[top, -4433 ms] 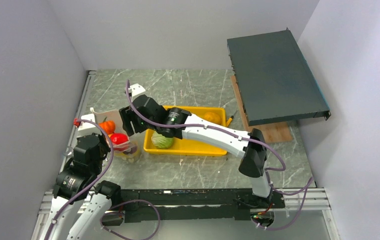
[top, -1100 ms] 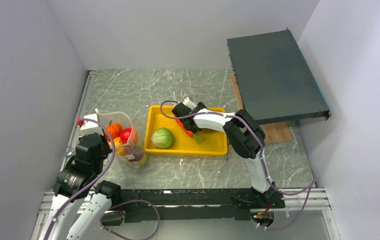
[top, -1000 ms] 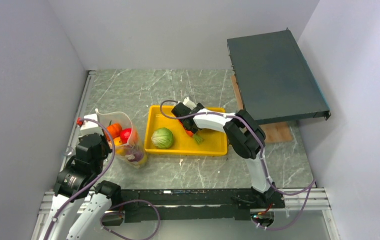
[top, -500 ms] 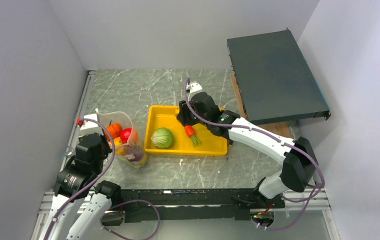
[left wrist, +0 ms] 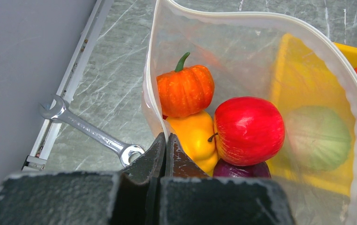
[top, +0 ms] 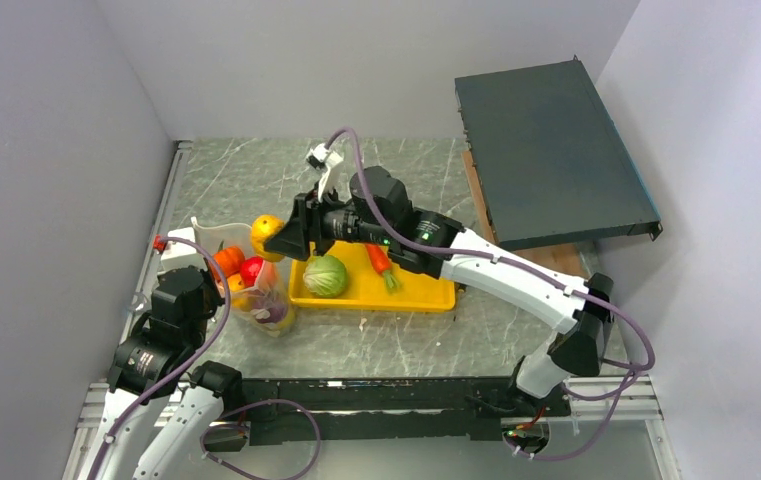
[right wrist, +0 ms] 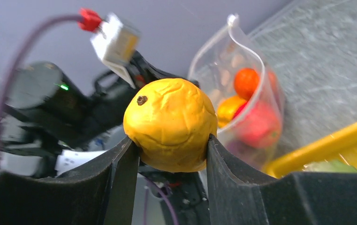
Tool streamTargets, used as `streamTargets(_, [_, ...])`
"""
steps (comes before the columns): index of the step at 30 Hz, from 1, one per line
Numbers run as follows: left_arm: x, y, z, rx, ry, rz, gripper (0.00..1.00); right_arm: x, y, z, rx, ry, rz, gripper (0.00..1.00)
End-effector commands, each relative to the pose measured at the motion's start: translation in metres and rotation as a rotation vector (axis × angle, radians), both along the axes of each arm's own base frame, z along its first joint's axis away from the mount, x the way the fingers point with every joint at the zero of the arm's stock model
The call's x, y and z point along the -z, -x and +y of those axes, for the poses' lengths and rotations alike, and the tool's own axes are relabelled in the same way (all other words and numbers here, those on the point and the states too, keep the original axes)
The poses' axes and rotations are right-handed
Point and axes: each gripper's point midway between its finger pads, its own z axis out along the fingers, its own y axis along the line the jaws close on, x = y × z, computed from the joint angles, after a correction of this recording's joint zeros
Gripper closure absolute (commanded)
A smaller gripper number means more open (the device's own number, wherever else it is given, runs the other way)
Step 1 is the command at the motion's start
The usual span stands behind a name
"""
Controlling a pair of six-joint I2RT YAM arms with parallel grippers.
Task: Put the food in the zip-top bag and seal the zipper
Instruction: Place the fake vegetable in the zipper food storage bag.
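Top view: R gripper is closed on a round yellow fruit. It is up in the air, right by the open top of the zip-top bag. R wrist view shows it close up. The fruit is squeezed between the 2 black fingers, w/ the bag behind & lower down.

L gripper is shut tight on the near rim of the bag & holds it up w/ its mouth wide open. The zipper, a whitish strip, runs round that open rim. Its 2 sides are not pressed together.

Inside the bag: an orange pumpkin, a red apple beside it, a yellow pepper touching both, & a purple onion lowest down.

The bag stands on the table, just left of the yellow tray. In the tray: a green cabbage at the left end & a carrot near the middle, apart. A wrench lies on the table by the bag. A dark flat box sits far right.
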Motion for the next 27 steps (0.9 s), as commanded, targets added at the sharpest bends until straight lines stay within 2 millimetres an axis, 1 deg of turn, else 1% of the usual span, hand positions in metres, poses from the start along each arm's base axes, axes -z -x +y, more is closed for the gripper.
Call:
streamTargets(1, [-0.008, -0.003, 0.001, -0.005, -0.001, -0.033, 1.0, -0.029, -0.009, 0.007, 0.086, -0.062, 0.128, 0.96])
streamTargets(2, [-0.008, -0.003, 0.001, -0.007, -0.001, -0.033, 1.0, -0.027, -0.008, 0.015, 0.083, -0.055, 0.161, 0.95])
streamTargets(8, [-0.009, -0.002, 0.001, -0.007, 0.001, -0.038, 1.0, 0.006, -0.007, 0.055, 0.096, 0.027, 0.296, 0.93])
streamTargets(9, [-0.009, -0.002, 0.001, -0.007, 0.001, -0.038, 1.0, 0.005, -0.006, 0.061, 0.088, 0.022, 0.299, 0.93])
streamTargets(12, [-0.01, -0.002, 0.002, -0.011, 0.002, -0.04, 1.0, 0.015, -0.001, 0.075, 0.087, 0.045, 0.298, 0.86])
streamTargets(14, [-0.009, -0.002, 0.002, -0.012, 0.002, -0.04, 1.0, 0.022, 0.001, 0.082, 0.085, 0.072, 0.294, 0.79])
streamTargets(16, [-0.01, -0.001, 0.002, -0.011, 0.001, -0.043, 1.0, 0.03, 0.004, 0.084, 0.089, 0.106, 0.284, 0.7])
streamTargets(21, [-0.01, -0.002, 0.002, -0.009, 0.002, -0.046, 1.0, 0.033, 0.009, 0.085, 0.085, 0.131, 0.245, 0.33])
streamTargets(23, [-0.01, -0.002, 0.002, -0.009, 0.001, -0.044, 1.0, 0.031, 0.009, 0.085, 0.083, 0.141, 0.226, 0.22])
streamTargets(24, [-0.01, -0.002, 0.002, -0.008, 0.001, -0.044, 1.0, 0.03, 0.009, 0.085, 0.082, 0.147, 0.216, 0.18])
streamTargets(27, [-0.01, -0.002, 0.002, -0.009, 0.001, -0.045, 1.0, 0.023, 0.008, 0.085, 0.085, 0.156, 0.18, 0.13])
